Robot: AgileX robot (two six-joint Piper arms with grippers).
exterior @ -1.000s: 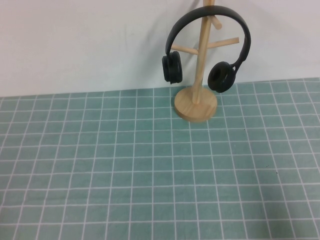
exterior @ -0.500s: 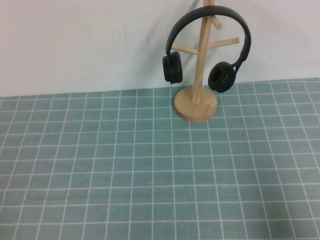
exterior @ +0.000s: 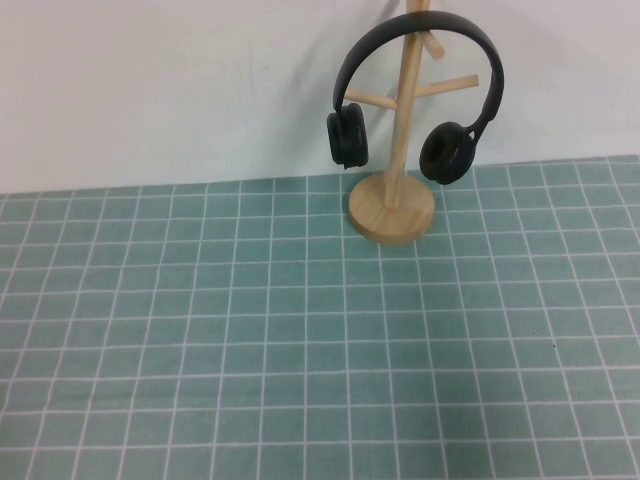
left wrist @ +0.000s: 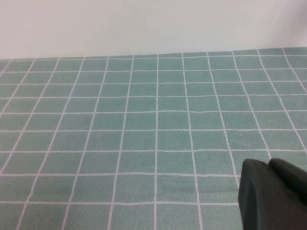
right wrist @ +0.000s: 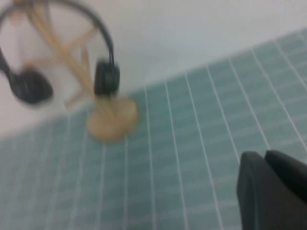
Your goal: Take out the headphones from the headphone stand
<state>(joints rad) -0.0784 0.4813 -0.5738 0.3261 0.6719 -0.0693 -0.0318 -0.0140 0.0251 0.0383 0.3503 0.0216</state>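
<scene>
The black headphones (exterior: 347, 135) hang over the top of the light wooden headphone stand (exterior: 392, 208), one ear cup on each side of the pole. The stand is at the back of the green grid mat, right of centre. Neither gripper shows in the high view. My left gripper (left wrist: 268, 165) is shut and empty, low over bare mat. My right gripper (right wrist: 265, 155) is shut and empty. In the right wrist view the headphones (right wrist: 106, 76) and the stand (right wrist: 112, 122) are blurred and well away from the gripper.
The green grid mat (exterior: 300, 330) covers the table. A white wall (exterior: 150, 80) rises just behind the stand. Nothing else stands on the mat.
The ear cups have swung slightly to the right on the stand. The stand itself has not moved.
</scene>
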